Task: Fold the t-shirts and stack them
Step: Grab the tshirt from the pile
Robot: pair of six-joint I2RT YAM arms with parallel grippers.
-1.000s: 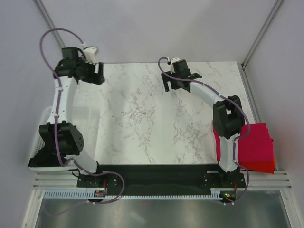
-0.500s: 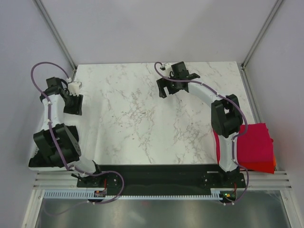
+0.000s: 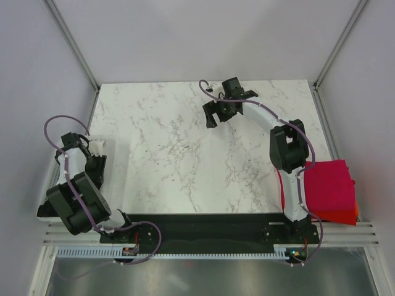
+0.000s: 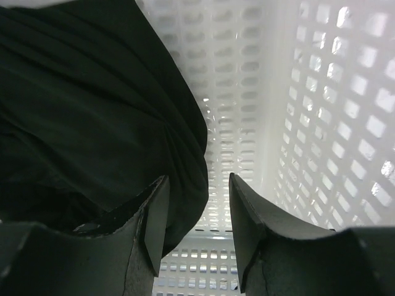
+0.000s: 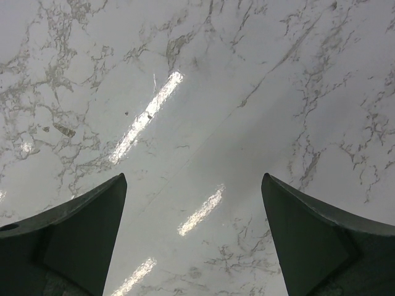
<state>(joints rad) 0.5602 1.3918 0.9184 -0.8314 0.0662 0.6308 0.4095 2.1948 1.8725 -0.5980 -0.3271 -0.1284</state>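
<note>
Black t-shirt (image 4: pixel 92 111) edge lies inside parted left hand (image 4: pixel 199 180), near basket (image 4: pixel 308 123).

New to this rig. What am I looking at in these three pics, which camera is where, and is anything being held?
Two robot arms, left and right, are bolted at the near edge of a marble table. The wide picture comes from a fixed camera above and behind them. The other two come from a camera on each wrist, looking past that arm's own two fingers.

The left hand is down in a white mesh basket at the table's left side. Its fingers are apart over the edge of a black t-shirt, and I see nothing clamped. The right hand hangs wide open over bare marble at the far side, holding nothing. By the right arm's base lies a folded magenta-red t-shirt on top of an orange-red one.
</note>
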